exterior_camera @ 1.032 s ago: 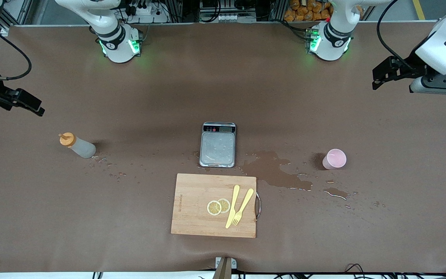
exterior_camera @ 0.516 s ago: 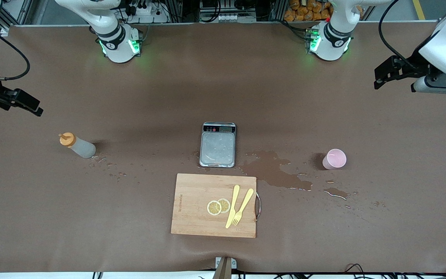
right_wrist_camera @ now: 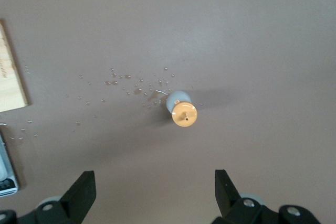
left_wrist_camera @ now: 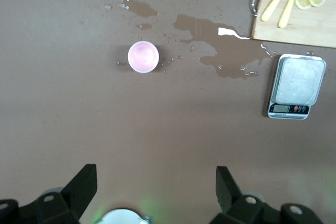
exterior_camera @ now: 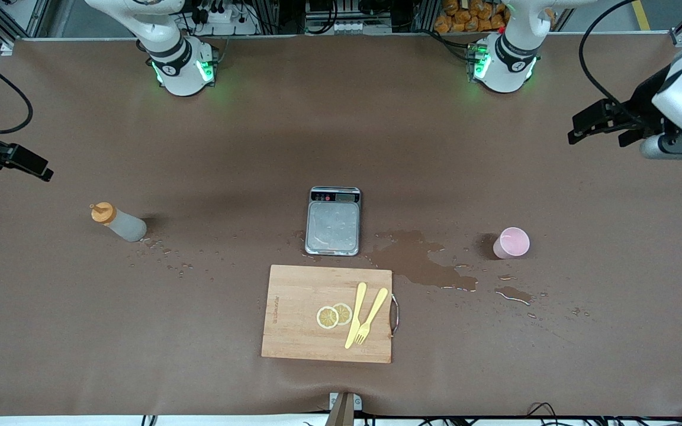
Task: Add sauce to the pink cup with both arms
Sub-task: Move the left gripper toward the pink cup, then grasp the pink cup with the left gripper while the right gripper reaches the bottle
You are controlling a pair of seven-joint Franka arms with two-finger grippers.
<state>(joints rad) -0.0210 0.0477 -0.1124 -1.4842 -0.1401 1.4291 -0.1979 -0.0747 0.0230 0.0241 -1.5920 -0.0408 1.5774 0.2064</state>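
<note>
Orange-capped and upright, the sauce [exterior_camera: 117, 222] stands at about nine o'clock from the scale [exterior_camera: 333, 220], well apart from the pink cup [exterior_camera: 512, 242] at three o'clock, likely so that each arm gets the thing at its own end. The right gripper [right_wrist_camera: 152, 195] hangs high over the table above the bottle, fingers spread wide and empty, and the left gripper [left_wrist_camera: 155, 195] hangs likewise above the cup, fingers wide; nothing is grasped yet, so the pour has not begun
</note>
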